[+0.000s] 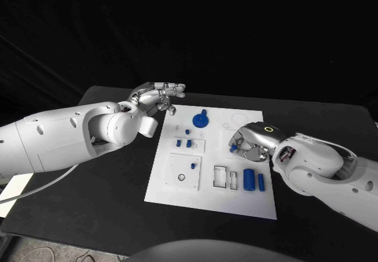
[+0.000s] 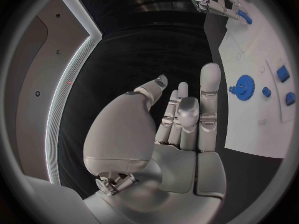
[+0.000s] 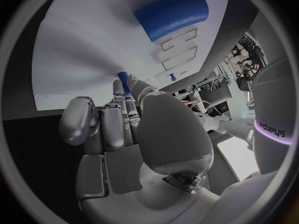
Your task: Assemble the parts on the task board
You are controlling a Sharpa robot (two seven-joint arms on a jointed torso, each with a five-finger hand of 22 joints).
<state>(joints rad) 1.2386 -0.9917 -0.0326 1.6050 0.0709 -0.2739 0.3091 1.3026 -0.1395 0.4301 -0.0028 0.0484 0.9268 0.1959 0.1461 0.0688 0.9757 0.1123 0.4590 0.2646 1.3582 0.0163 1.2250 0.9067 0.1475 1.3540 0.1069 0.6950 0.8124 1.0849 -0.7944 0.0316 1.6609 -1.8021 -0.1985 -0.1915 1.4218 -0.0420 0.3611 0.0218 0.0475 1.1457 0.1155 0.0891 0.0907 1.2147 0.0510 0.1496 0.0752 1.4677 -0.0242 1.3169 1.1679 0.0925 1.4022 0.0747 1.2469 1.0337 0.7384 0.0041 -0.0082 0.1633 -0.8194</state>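
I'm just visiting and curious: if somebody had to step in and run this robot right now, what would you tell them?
Left hand: holds nothing, fingers apart, beyond the white board's far left corner.
Right hand: over the board's right side, pinching a small blue piece.
On the board: a blue gear near the far edge, small blue pieces in the middle, two blue cylinders at the near right.
Left to do: place the held piece, then the loose ones.

Overhead head view, two close wrist views
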